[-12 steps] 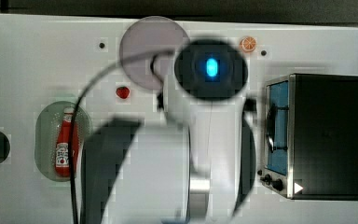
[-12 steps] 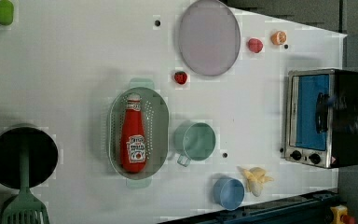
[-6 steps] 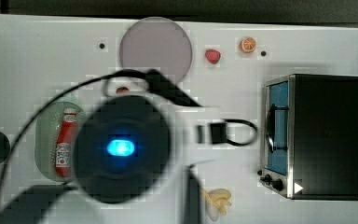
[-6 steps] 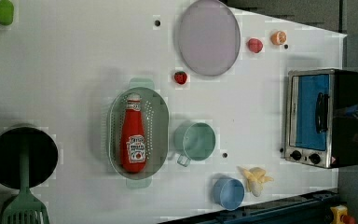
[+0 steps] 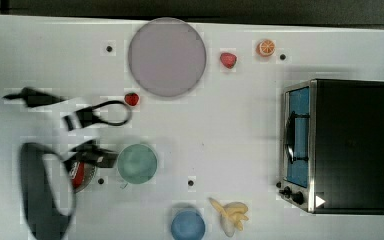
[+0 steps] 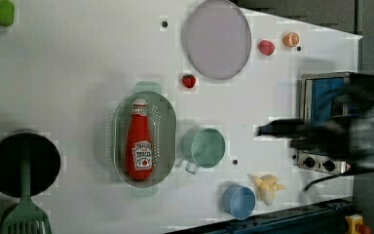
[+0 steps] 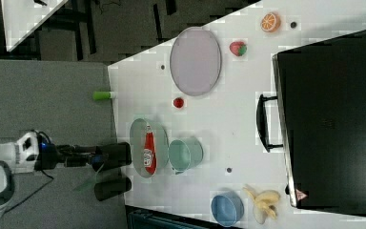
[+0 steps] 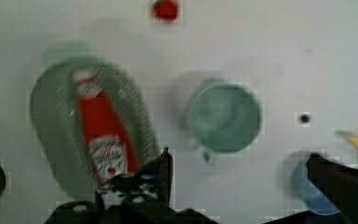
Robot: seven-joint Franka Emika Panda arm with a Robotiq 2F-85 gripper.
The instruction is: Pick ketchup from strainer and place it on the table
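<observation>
The hand point(image 8: 237, 163) hangs wide open, empty. The ketchup point(image 8: 100, 135) lies lengthwise in the strainer point(image 8: 51, 135), off beside one finger.

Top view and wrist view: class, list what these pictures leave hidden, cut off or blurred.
1. Top view: the red ketchup bottle and pale green oval strainer lie mostly under the dark arm.
2. Wrist view: the round blue cup is partly behind a black gripper finger.
3. Wrist view: bottle label text is blurred.
</observation>
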